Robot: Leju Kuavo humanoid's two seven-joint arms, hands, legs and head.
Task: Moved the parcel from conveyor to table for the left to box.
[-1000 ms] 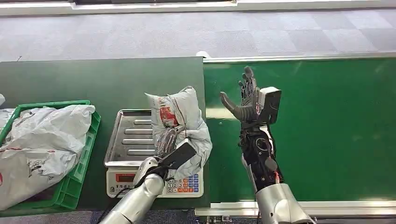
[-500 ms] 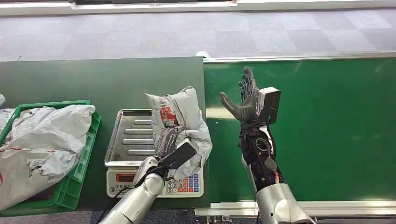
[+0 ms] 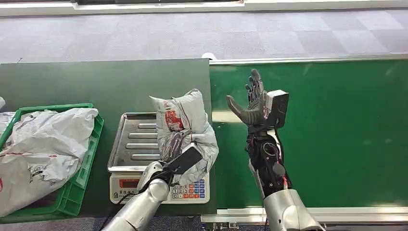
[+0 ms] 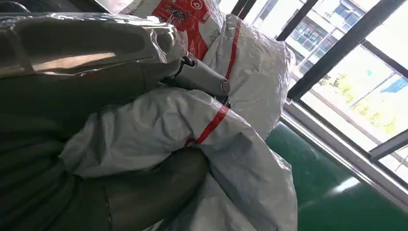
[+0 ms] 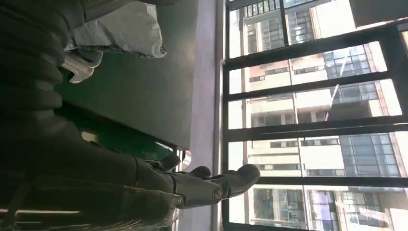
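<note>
A grey plastic parcel [image 3: 185, 127] with red print lies on the right part of the steel scale tray [image 3: 131, 144], overhanging its right rim. My left hand [image 3: 172, 147] grips the parcel from the near side; in the left wrist view its thumb and fingers [image 4: 159, 180] wrap the grey parcel [image 4: 231, 139]. My right hand [image 3: 252, 103] stands upright over the green conveyor belt [image 3: 337, 130], just right of the parcel, fingers spread and holding nothing. The right wrist view shows those straight fingers [image 5: 211, 185].
A weighing scale [image 3: 159, 185] with a keypad sits at the table's near edge. A green crate [image 3: 84, 166] at the left holds several grey parcels [image 3: 43, 149]. The dark green table [image 3: 96, 82] extends behind. The belt to the right is bare.
</note>
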